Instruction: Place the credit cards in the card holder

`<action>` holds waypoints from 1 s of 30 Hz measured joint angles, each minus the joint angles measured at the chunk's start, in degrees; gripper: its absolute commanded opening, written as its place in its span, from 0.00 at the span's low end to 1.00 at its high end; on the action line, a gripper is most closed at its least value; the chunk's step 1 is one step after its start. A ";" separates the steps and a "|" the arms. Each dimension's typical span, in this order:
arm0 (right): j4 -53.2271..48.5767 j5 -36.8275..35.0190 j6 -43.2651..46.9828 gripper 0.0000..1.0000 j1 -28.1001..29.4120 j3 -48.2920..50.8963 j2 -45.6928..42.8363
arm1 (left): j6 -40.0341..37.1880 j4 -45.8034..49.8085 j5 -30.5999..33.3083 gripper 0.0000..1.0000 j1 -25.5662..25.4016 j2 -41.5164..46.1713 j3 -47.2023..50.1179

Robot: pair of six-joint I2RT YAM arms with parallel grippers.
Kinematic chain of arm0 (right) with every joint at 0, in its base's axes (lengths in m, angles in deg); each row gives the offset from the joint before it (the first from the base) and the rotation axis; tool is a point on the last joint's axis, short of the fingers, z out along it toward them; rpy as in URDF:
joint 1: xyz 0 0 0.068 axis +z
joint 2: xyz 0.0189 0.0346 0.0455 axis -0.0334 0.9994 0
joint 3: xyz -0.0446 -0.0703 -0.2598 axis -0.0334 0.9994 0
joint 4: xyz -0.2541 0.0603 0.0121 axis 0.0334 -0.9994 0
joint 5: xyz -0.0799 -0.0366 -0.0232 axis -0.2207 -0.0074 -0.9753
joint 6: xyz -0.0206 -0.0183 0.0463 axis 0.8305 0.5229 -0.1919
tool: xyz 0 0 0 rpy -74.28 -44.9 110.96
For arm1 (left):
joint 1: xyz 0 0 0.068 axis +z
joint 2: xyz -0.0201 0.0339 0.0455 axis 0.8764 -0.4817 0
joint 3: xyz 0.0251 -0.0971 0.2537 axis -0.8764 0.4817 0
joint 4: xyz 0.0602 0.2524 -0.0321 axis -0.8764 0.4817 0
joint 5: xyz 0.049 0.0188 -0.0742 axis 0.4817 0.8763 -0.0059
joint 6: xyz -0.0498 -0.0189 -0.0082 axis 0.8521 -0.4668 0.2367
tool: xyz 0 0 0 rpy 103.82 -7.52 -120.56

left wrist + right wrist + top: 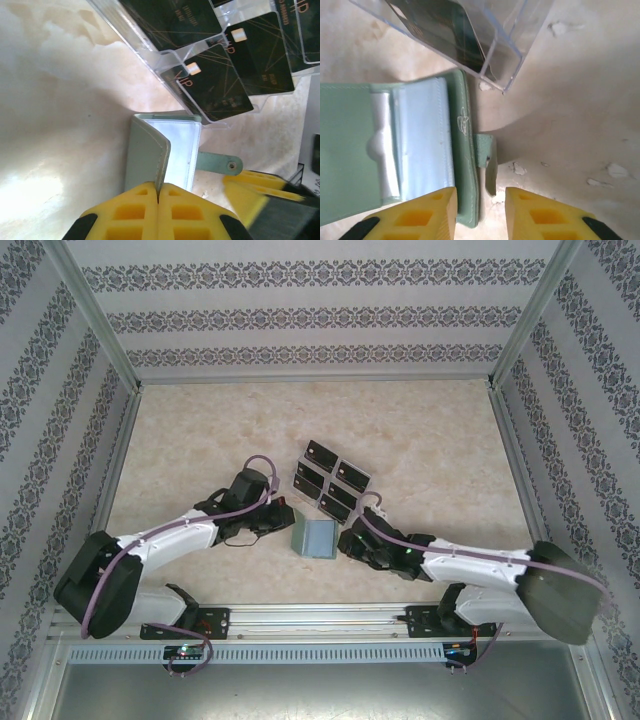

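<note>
Card holder (312, 538) open on beige marbled table (420, 430); patterned walls (300, 315).

The table (200, 430) has a pale beige, marble-patterned top mottled with lighter patches. 2 things lie directly on it near the middle: a clear plastic tray (129, 25), set at a slant, and the grey-green card holder (312, 537). The card holder sits open just beside the tray's near corner, small tab sticking out.
</note>
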 measured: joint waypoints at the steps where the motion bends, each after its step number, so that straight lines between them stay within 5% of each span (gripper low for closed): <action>1: -1.01 -0.28 0.39 0.40 0.00 -0.07 -1.38 | 0.00 0.22 0.66 0.00 -0.02 0.20 0.35; 11: -4.02 1.14 4.81 0.42 0.02 -7.50 5.92 | -0.07 3.10 6.43 0.04 -0.04 0.42 4.42; 13: -3.74 1.68 5.38 0.42 0.02 -9.03 8.15 | -0.61 3.76 7.32 0.41 -0.04 0.42 4.42; 15: -3.56 2.19 5.90 0.42 0.02 -10.34 9.92 | -1.11 5.01 8.66 0.63 -0.04 0.42 4.33; 20: -2.84 3.08 6.62 0.42 0.04 -12.09 12.92 | -2.91 9.09 11.82 0.97 -0.02 0.85 3.34; 30: -2.34 4.15 6.67 0.42 0.04 -13.44 16.44 | -5.84 16.04 17.16 1.00 0.83 7.23 -0.96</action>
